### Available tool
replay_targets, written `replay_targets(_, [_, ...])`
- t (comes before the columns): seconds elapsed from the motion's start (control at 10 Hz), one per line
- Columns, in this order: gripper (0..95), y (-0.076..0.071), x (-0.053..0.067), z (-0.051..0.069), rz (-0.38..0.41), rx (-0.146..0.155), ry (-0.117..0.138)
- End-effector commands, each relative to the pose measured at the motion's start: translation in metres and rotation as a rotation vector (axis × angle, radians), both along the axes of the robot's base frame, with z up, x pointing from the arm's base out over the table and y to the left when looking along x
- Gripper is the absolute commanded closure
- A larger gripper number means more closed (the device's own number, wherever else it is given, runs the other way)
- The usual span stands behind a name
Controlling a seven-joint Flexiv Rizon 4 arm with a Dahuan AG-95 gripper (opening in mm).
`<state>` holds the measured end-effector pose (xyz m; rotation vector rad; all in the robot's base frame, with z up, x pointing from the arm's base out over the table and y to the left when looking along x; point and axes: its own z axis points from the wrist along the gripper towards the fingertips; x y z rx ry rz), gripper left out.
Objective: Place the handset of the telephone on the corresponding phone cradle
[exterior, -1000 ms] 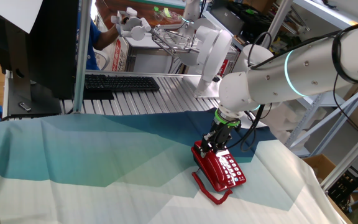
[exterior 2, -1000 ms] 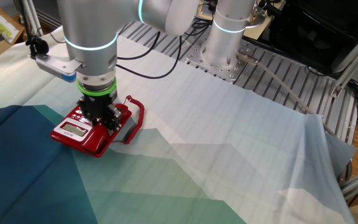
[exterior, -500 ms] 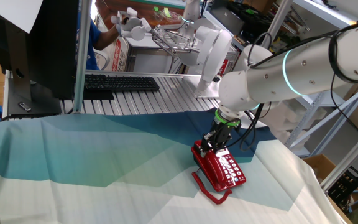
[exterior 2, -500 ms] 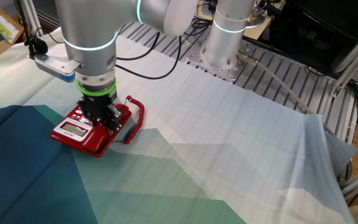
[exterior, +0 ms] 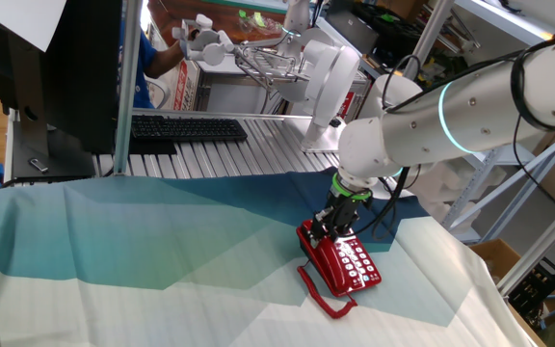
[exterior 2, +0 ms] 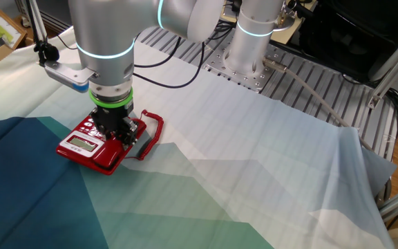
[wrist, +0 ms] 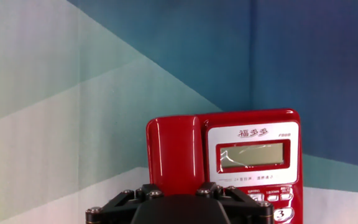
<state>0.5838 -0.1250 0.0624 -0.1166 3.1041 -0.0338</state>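
The red telephone (exterior: 352,267) lies on the blue-green cloth; it also shows in the other fixed view (exterior 2: 81,145) and in the hand view (wrist: 253,155), with its white label panel and buttons. The red handset (wrist: 174,149) lies along the phone cradle, left of the panel. Its lower part is hidden under my hand. My gripper (exterior: 333,226), also in the other fixed view (exterior 2: 116,131), stands straight down over the handset with its jaws against the handset's two sides. The coiled red cord (exterior 2: 152,130) loops beside the base.
A black keyboard (exterior: 186,127) lies on the slatted metal table behind the cloth. A dark monitor (exterior: 61,67) and a metal post (exterior: 123,96) stand at the back left. The arm's base (exterior 2: 251,41) stands behind the cloth.
My gripper has shifted slightly sideways over the phone. The cord loop beside the base has shifted a little with it. The phone base has stayed put.
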Motion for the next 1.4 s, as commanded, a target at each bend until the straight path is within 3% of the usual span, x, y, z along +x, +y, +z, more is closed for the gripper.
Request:
replay_targets(0.1, [95.0,-0.0003,0.0014,-0.0019,-0.008,0.001,-0.001])
replay_targets(0.6, [95.0,-0.0018,0.0017,-0.0038,-0.001,0.003,-0.001])
replay_targets(0.8, [57.0,-0.0017,0.0016,-0.0037,-0.057,-0.039,-0.004])
replay_targets(0.9, [0.0,-0.0016,0.0016,-0.0036,-0.102,-0.022,-0.001])
replay_targets(1.2, [0.0,-0.0014,0.0014,-0.0033,-0.113,-0.025,0.0])
replay_targets(1.4, [0.0,-0.0015,0.0007,0.004,-0.128,-0.028,0.033])
